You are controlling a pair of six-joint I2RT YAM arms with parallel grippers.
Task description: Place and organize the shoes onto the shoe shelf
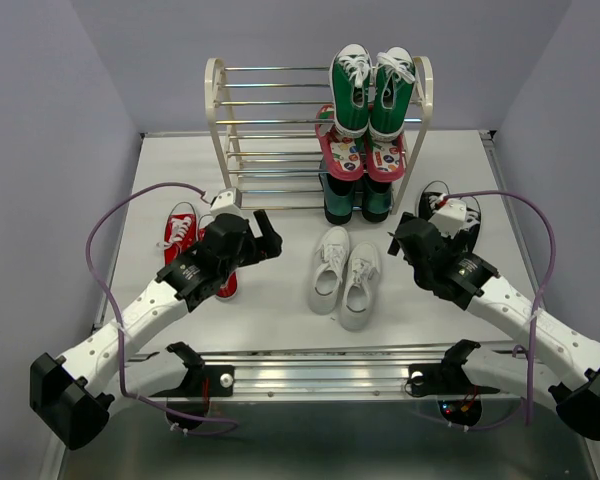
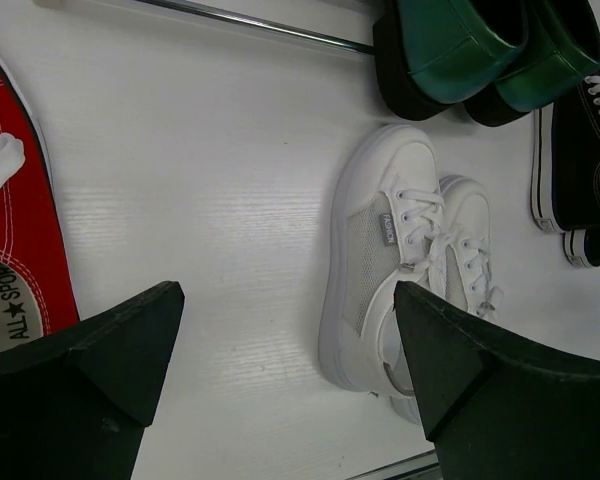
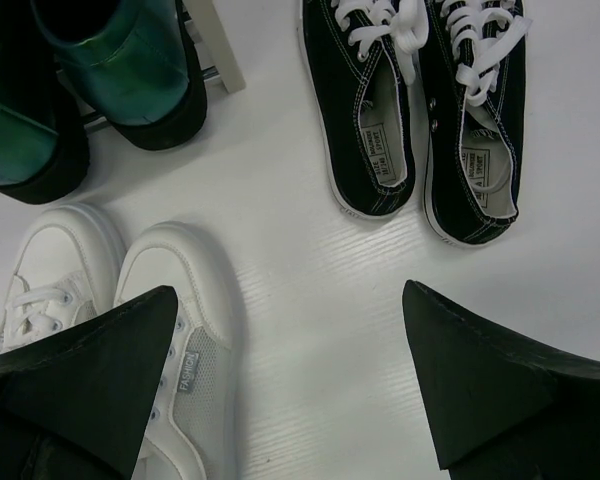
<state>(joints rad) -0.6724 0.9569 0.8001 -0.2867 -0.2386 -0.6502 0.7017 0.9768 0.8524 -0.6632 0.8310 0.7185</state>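
The white sneakers [image 1: 344,275] sit side by side on the table mid-front; they also show in the left wrist view [image 2: 400,270] and the right wrist view [image 3: 170,330]. The red sneakers [image 1: 183,232] lie left, partly under my left arm; one shows in the left wrist view [image 2: 10,250]. The black sneakers [image 1: 450,215] lie right, partly behind my right gripper, clear in the right wrist view [image 3: 420,110]. The shoe shelf [image 1: 270,110] stands at the back. My left gripper [image 1: 263,238] is open and empty, left of the white pair. My right gripper [image 1: 402,240] is open and empty, between the white and black pairs.
Green high-tops [image 1: 372,90] stand on the shelf's top right, pink flip-flops [image 1: 362,155] on the tier below, and another dark green pair [image 1: 356,200] at the bottom right. A metal rail [image 1: 320,365] runs along the table's near edge.
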